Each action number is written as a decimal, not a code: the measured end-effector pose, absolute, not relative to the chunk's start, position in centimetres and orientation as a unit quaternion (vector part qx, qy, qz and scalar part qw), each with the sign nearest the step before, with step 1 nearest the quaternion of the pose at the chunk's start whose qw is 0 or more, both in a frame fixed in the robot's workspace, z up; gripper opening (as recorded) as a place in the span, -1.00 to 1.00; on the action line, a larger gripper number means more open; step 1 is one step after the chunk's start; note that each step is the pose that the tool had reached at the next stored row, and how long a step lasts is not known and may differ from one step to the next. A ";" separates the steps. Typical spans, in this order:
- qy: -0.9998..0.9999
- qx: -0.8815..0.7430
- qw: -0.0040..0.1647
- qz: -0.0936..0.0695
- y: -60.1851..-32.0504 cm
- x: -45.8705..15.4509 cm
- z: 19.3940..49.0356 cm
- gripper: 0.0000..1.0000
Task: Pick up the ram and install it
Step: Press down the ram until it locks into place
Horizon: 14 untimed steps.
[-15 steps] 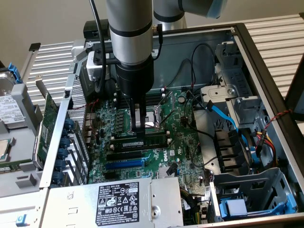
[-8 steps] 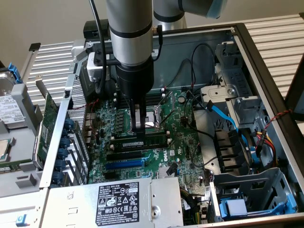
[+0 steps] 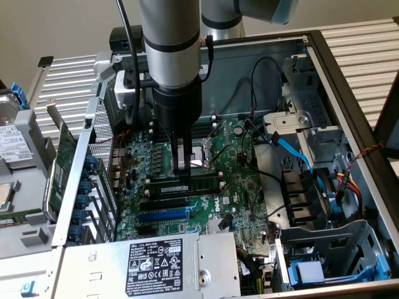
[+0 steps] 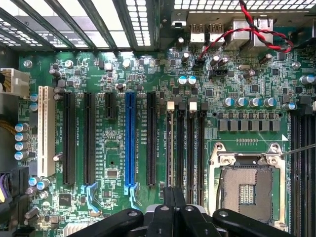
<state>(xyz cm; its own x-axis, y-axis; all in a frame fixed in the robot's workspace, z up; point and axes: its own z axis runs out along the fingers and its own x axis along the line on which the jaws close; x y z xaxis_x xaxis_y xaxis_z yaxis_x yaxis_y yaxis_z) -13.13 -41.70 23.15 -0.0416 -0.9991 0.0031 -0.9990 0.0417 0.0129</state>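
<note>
**One closed claw at the stick's top edge**

One open grey metal computer case [image 3: 349, 93] carries everything here. Outside its wall on the exterior view's left lies a silver hard drive [image 3: 12, 146]. Just outside that wall stands a larger green expansion card with a metal bracket [image 3: 62, 165].

Next comes the green motherboard [image 3: 243, 187], flat on the case floor. On it are long black card slots and one blue card slot [image 3: 162, 215].

The ram [image 3: 187, 185], a long, thin green circuit-board stick with a white label, stands on edge just beyond those slots. It sits in one of the black memory slots with white end clips [image 4: 190, 148]. Its long axis runs from the exterior view's left to its right, parallel to the card slots.

The black two-fingered gripper [image 3: 182, 168] hangs straight down from the arm, directly above the middle of the stick. Its fingers are closed together, with the tips at the stick's top edge. I cannot tell whether they pinch that edge or only bear on it. From the wrist view, the gripper [image 4: 173, 207] lines up over the memory slots, beside the square silver-framed processor socket [image 4: 247, 185], which is empty.

Further right, a light blue flat cable [image 3: 293, 149] curls down to the board. A grey metal drive cage [image 3: 330, 249] fills the near corner. A silver power supply with a black label [image 3: 162, 265] sits along the near edge.
</note>
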 end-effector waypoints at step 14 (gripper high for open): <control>-0.722 0.692 0.005 -0.004 -41.8 -13.1 23.0 -0.79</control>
<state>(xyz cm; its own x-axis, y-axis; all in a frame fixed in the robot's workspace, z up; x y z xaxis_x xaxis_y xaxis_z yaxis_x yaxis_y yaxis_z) -13.13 -41.83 23.00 -0.0417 -0.9991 0.0029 -0.9990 0.0417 0.0128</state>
